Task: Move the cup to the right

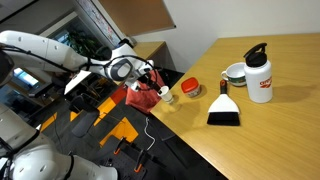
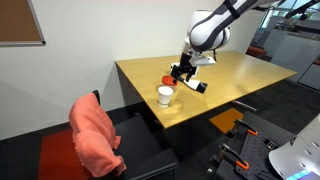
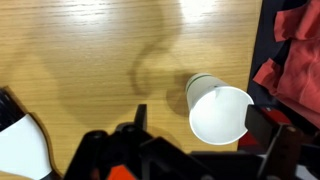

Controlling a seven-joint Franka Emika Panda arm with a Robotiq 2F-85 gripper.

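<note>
The small white cup (image 3: 218, 108) stands upright on the wooden table, near its edge. It also shows in both exterior views (image 1: 167, 97) (image 2: 165, 95). In the wrist view my gripper (image 3: 200, 125) is open, with the cup between its two dark fingers and closer to the right finger. Neither finger touches the cup. In the exterior views the gripper (image 1: 154, 84) (image 2: 181, 71) hovers close above and beside the cup.
A red round item (image 1: 189, 88) lies just past the cup. A black and white brush (image 1: 223, 110), a white dish (image 1: 235, 72) and a tall white black-capped bottle (image 1: 260, 72) stand further along. A red cloth (image 2: 92, 135) hangs on a chair beyond the table edge.
</note>
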